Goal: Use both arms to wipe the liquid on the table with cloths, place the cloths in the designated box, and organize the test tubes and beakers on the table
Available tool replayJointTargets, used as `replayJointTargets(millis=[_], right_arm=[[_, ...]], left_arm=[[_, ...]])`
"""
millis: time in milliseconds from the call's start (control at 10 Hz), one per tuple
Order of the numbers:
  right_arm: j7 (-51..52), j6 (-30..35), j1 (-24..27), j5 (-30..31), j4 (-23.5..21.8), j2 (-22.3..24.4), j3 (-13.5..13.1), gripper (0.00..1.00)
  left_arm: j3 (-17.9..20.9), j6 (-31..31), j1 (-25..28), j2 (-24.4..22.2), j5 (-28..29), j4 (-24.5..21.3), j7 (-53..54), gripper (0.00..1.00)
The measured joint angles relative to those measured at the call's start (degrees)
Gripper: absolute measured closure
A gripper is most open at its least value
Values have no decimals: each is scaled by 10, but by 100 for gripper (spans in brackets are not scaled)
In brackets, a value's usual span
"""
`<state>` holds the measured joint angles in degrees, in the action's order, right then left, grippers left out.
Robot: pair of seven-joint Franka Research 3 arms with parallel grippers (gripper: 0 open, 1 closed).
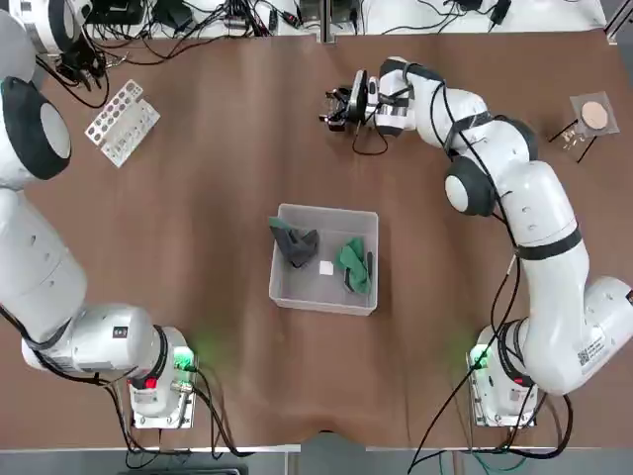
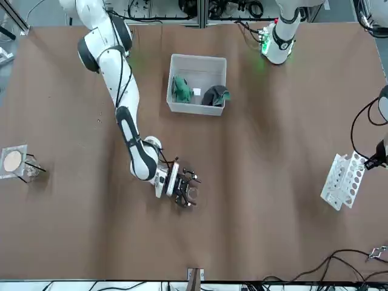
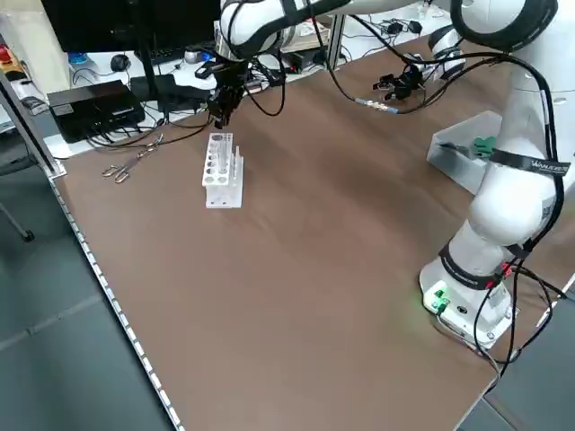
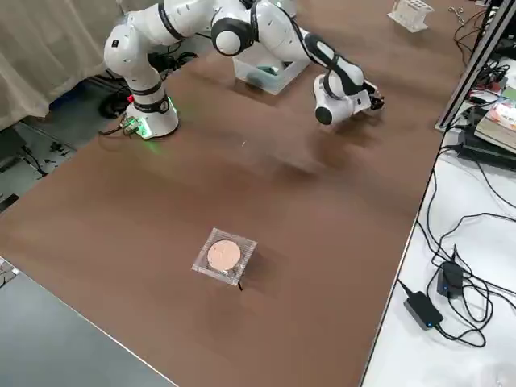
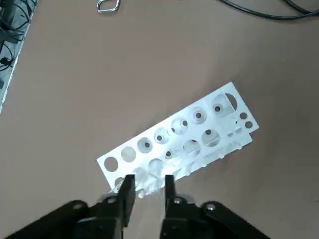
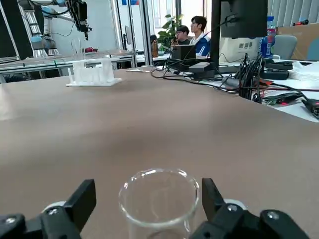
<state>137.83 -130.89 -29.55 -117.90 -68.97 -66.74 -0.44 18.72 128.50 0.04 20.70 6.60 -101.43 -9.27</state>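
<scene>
Both cloths lie in the translucent box [image 1: 282, 292] at mid-table, the dark grey-green one [image 1: 294, 243] beside the bright green one [image 1: 353, 265]. My right gripper [image 1: 331, 107] reaches low to the far middle of the table [image 1: 198, 257]. It is open, its fingers [image 6: 84, 199] standing apart on either side of an upright glass beaker [image 6: 159, 191]. My left gripper [image 3: 218, 112] hovers over the white perforated rack [image 5: 179, 137] at the far left. It is partly open and holds nothing above the rack's holes.
A wire-mesh stand with a round pad [image 1: 593, 117] sits at the far right. Metal tongs [image 3: 121, 169] lie near the table's edge beyond the rack. Cables and equipment crowd the bench behind the far edge. People sit in the background of the right wrist view.
</scene>
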Motion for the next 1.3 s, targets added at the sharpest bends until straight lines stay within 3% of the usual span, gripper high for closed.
replayJointTargets(millis=[300,400,500,600,800,1000,1300], right_arm=[[0,-1,0,-2,1,-7,-3,9],[-1,-1,0,-2,1,-9,-3,15],[-1,-2,0,-3,1,-9,-4,21],[-3,-3,0,-4,2,-10,-4,39],[-4,-7,1,-4,2,-10,-5,50],[-4,-10,3,-5,5,-10,-8,50],[-3,-17,31,-2,8,-4,-19,50]], left_arm=[[-1,-3,0,-4,0,4,14,19],[-10,-17,0,-18,-2,9,15,6],[-29,-47,0,-45,-6,13,15,0],[-53,-83,-1,-80,-18,16,15,0],[-102,-151,-3,-154,-46,20,15,0],[-137,-223,-5,-203,-57,35,14,0],[-178,-318,-5,-215,-71,99,13,0]])
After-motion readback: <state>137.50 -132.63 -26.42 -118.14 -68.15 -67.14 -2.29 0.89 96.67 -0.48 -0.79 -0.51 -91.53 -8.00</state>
